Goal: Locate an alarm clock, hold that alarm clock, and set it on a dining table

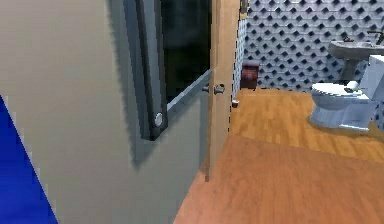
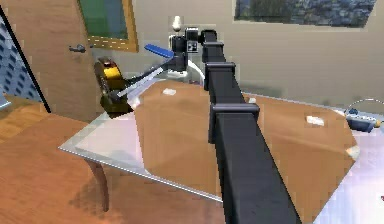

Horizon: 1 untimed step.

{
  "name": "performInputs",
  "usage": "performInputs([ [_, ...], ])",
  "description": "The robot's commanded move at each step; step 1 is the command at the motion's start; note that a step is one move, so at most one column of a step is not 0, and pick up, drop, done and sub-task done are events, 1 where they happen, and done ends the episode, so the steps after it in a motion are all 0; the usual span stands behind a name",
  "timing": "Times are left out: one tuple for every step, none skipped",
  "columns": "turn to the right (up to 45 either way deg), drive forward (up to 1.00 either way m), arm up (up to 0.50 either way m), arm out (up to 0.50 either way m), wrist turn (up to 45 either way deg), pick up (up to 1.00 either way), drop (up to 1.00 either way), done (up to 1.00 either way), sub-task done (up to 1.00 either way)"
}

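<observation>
Arm side view showed the dark square-barred arm (image 2: 235, 130) reaching out over a rectangular brown table with a pale glassy rim (image 2: 90, 135). At its far end the gripper (image 2: 125, 90) held a small dark-brown and gold object (image 2: 108, 78), probably the alarm clock, hanging tilted at the fingers' ends just past the table's far corner, before a brown wooden door (image 2: 45, 60). How the jaws stood could not be told. Forward view looked past a grey wall (image 1: 70, 90) and an ajar light wooden door (image 1: 225, 80) into a bathroom with a white ceramic toilet (image 1: 345, 100).
</observation>
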Motion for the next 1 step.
performInputs([
  [0.0,0.00,0.00,0.00,45.0,0.00,0.00,0.00,0.00],
])
